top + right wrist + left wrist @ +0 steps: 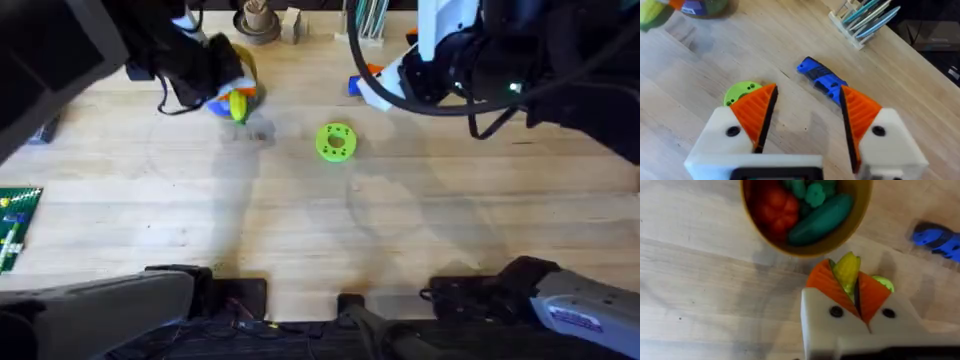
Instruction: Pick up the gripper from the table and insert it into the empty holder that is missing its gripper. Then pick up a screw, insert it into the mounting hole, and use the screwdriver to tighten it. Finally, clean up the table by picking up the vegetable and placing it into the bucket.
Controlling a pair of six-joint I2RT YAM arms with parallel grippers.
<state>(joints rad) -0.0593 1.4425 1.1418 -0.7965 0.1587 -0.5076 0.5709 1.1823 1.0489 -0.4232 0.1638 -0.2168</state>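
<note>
My left gripper is shut on the yellow vegetable, which sticks out between the orange pads, just short of the rim of the tan bucket. Red and green toy vegetables lie in the bucket. Overhead, the left gripper holds the vegetable beside the bucket at the back left. My right gripper stands open above the table, the blue screwdriver lying just beyond its fingertips. Overhead, the right gripper is at the back, right of centre. The loose gripper, holder and screw are out of view.
A flat green disc with holes lies mid-table, also near my right fingers as the green disc. A rack of plates stands at the back. A green studded board sits at the left edge. The front half of the table offers free room.
</note>
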